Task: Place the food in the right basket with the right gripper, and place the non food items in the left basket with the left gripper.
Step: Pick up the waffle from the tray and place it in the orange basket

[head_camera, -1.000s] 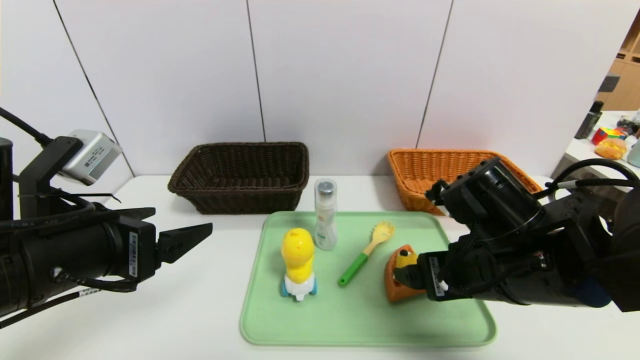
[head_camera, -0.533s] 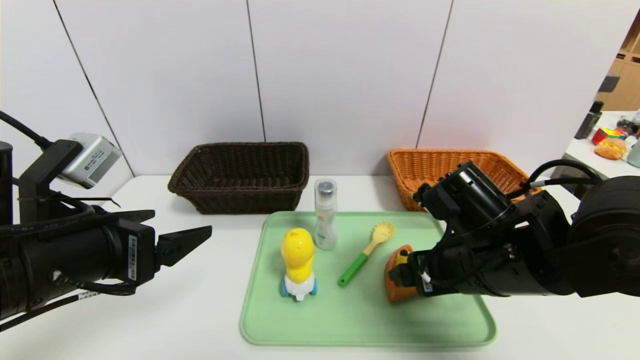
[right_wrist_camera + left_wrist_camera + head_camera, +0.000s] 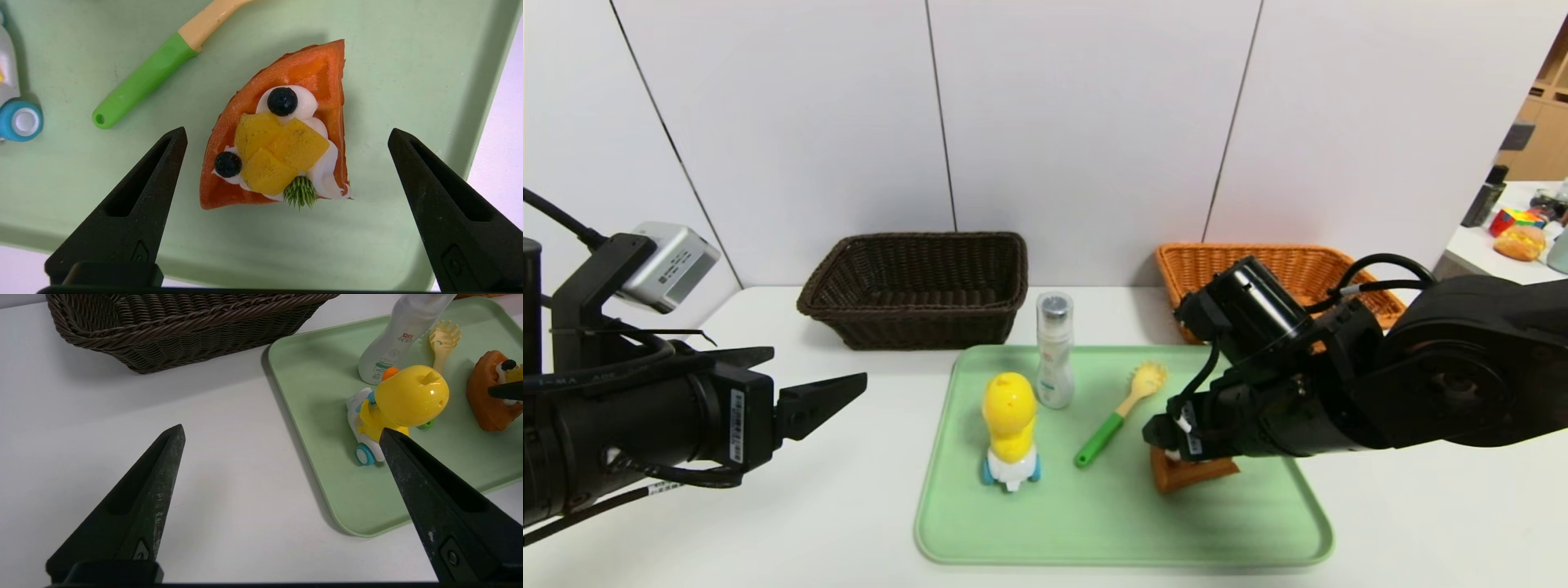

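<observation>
An orange waffle slice (image 3: 282, 134) topped with cream, yellow fruit and blueberries lies on the right side of the green tray (image 3: 1111, 523). My right gripper (image 3: 287, 131) hangs open just above it, pointing down, one finger on either side and touching nothing. In the head view the gripper (image 3: 1168, 437) hides most of the waffle (image 3: 1188, 475). A yellow duck toy (image 3: 1009, 425), a clear bottle (image 3: 1054, 351) and a green-handled fork (image 3: 1119, 416) also sit on the tray. My left gripper (image 3: 282, 430) is open and empty over the bare table left of the tray.
The dark brown basket (image 3: 919, 286) stands behind the tray at the left, and the orange basket (image 3: 1233, 269) at the right, partly behind my right arm. A side table with clutter (image 3: 1519, 233) shows at the far right.
My right arm has swung left and turned downward, so its gripper now covers the waffle from above. The left arm has barely shifted.
</observation>
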